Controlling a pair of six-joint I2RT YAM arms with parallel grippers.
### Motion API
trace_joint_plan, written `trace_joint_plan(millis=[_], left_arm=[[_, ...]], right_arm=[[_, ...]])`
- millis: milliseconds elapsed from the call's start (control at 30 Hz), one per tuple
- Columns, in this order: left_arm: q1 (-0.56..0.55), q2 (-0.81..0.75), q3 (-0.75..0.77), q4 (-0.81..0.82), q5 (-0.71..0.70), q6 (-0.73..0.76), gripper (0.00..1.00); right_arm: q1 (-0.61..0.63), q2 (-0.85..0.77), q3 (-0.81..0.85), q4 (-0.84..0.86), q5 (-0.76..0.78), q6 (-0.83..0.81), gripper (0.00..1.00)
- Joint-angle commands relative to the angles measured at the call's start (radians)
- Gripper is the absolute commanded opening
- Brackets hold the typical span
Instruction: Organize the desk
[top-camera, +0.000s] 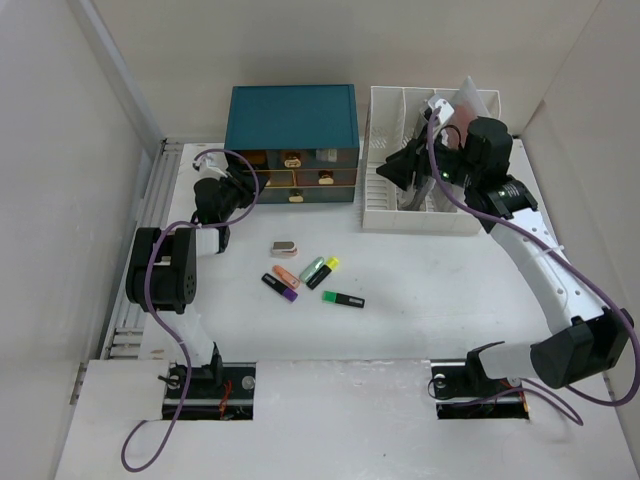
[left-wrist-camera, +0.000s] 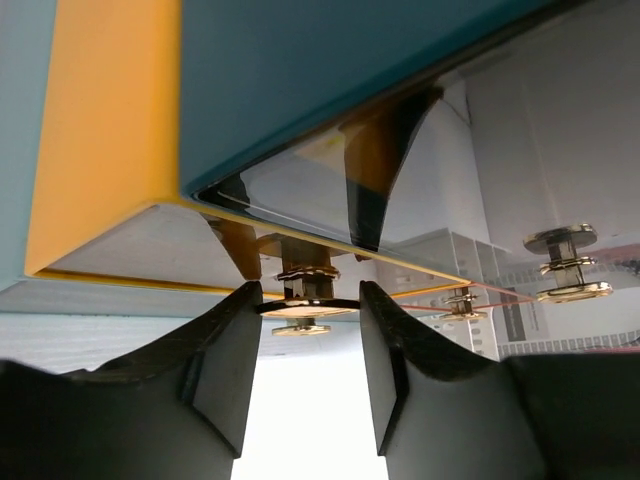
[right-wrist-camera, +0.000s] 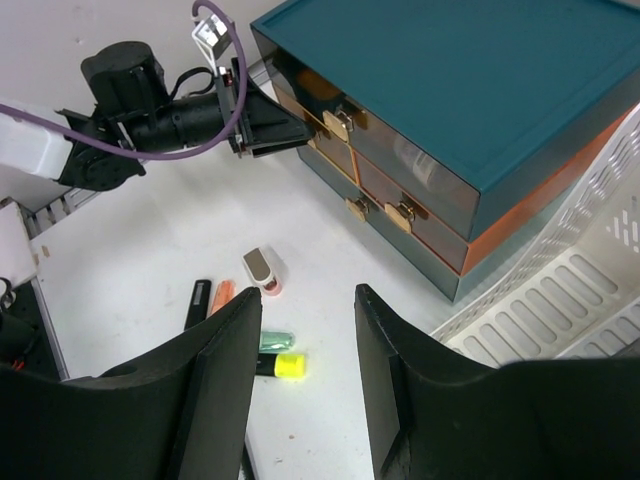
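Lying flat under both arms, the desk (top-camera: 430, 320) is running its long axis left to right. Teal drawer cabinet (top-camera: 292, 115) and white file rack (top-camera: 372, 215) are sitting at its far edge. The rack is holding papers (top-camera: 470, 100); drawer contents unclear. Left gripper (left-wrist-camera: 308, 295) is closing on a brass drawer knob (left-wrist-camera: 305, 308). Right gripper (right-wrist-camera: 308, 293) is hanging released, empty.

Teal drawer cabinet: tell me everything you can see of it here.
The teal drawer cabinet has a matte top, orange trim and glossy dark drawer fronts carrying brass knobs. It stands upright at the far edge of the desk, left of the white rack. The left gripper straddles one knob; contact unclear.
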Motion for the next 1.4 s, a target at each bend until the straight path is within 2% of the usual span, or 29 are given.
trace_joint_plan(millis=[0, 133, 700, 1200, 1267, 1300, 1367], left_arm=[[0.006, 0.006, 0.040, 0.042, -0.025, 0.006, 0.35], [0.006, 0.006, 0.026, 0.051, -0.025, 0.006, 0.33], [-0.003, -0.124, -0.253, 0.218, -0.007, -0.043, 0.33], [-0.031, -0.224, -0.394, 0.249, -0.016, -0.034, 0.33], [-0.040, -0.233, -0.394, 0.234, -0.016, -0.034, 0.44], [-0.040, -0.243, -0.394, 0.221, -0.016, -0.023, 0.59], [-0.040, -0.253, -0.385, 0.201, -0.025, -0.013, 0.75]], right_arm=[[-0.005, -0.005, 0.003, 0.051, -0.021, -0.009, 0.48], [-0.005, -0.005, 0.003, 0.051, -0.021, -0.009, 0.48], [-0.005, -0.005, -0.006, 0.060, -0.049, -0.009, 0.48], [-0.005, 0.004, -0.015, 0.070, -0.058, -0.009, 0.48], [-0.005, 0.004, -0.015, 0.070, -0.068, -0.009, 0.48], [-0.005, 0.004, -0.015, 0.070, -0.068, -0.009, 0.48], [-0.005, 0.004, -0.024, 0.070, -0.079, -0.009, 0.48]])
